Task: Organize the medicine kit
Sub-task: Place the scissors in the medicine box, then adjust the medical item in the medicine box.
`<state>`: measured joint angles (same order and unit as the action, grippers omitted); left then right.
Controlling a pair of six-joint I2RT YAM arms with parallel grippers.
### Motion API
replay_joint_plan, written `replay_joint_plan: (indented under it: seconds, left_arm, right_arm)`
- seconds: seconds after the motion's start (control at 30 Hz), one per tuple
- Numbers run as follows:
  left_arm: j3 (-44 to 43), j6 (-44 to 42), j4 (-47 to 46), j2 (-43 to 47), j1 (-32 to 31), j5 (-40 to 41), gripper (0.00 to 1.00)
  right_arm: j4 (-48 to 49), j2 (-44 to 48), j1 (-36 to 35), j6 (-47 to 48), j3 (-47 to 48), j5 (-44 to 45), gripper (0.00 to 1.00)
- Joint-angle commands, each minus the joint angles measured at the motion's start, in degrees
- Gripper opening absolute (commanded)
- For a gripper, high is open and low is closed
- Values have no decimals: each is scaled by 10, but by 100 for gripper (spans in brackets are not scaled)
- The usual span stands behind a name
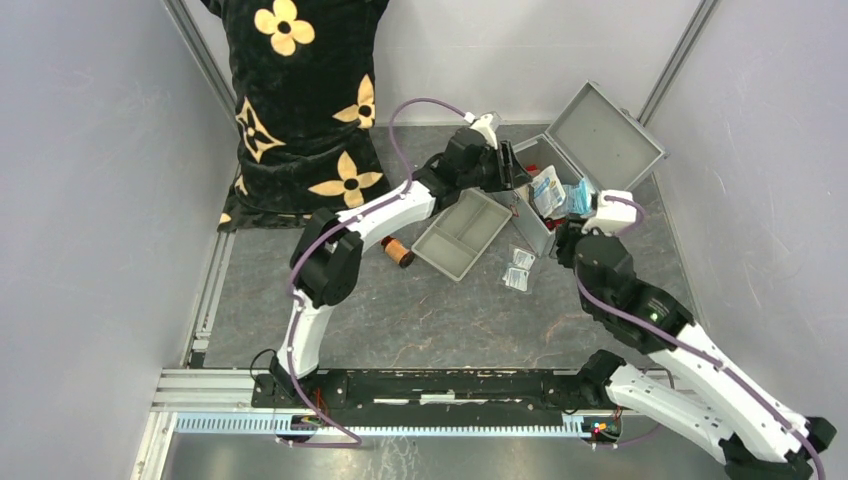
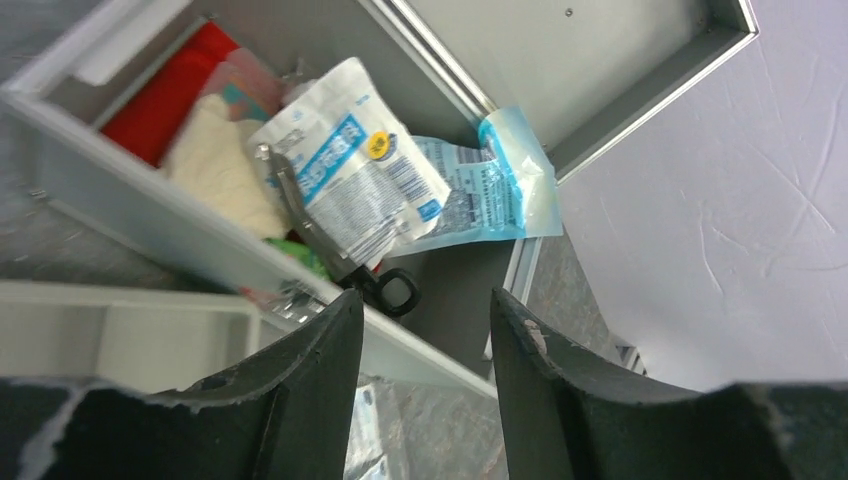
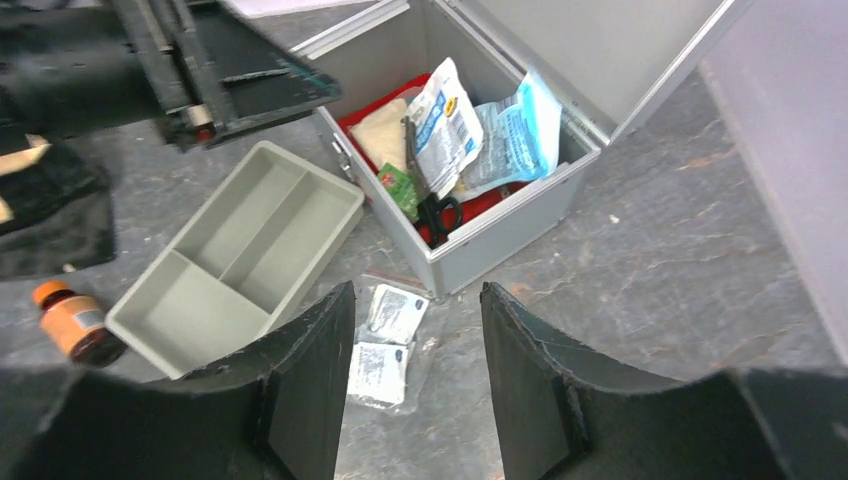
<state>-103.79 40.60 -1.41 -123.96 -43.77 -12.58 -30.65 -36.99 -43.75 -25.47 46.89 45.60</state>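
Note:
The medicine kit [image 1: 605, 135] stands at the back right with its lid open. Inside the kit [image 3: 520, 225] lie a white-and-blue packet [image 2: 350, 170], a light-blue packet [image 2: 490, 185], black-handled scissors [image 2: 395, 290], a cream pad [image 2: 220, 165] and a red pouch [image 2: 165, 95]. My left gripper [image 1: 513, 168] hovers over the kit's left rim. In the left wrist view the left gripper [image 2: 427, 320] is open and empty. My right gripper [image 1: 568, 238] is at the kit's near corner. Seen from its own wrist, the right gripper [image 3: 418, 300] is open above the table with nothing in it.
A shallow grey divided tray [image 3: 240, 260] lies left of the kit. An orange pill bottle [image 3: 75, 320] lies beyond the tray's left end. Two small white packets in a clear bag [image 3: 385, 345] rest on the table by the kit's corner. A black flowered cloth [image 1: 300, 100] hangs at the back left.

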Motion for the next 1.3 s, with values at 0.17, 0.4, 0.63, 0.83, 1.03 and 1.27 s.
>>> replay_joint_plan:
  seconds: [0.17, 0.4, 0.63, 0.83, 1.03, 1.27]
  left_arm:
    - [176, -71, 50, 258, 18, 77, 58]
    - [329, -75, 85, 384, 18, 140, 61]
    - [387, -79, 108, 439, 18, 135, 63]
    - [387, -91, 109, 447, 18, 137, 63]
    - [384, -96, 112, 448, 18, 142, 63]
    - [389, -95, 112, 450, 18, 149, 63]
  right_arm:
    - [-24, -215, 120, 100, 141, -74, 59]
    - [28, -332, 307, 115, 161, -255, 68]
    - [77, -417, 389, 114, 177, -312, 73]
    - [106, -465, 422, 124, 186, -355, 70]
    - [97, -518, 432, 139, 220, -349, 65]
    - [115, -537, 433, 137, 227, -390, 39]
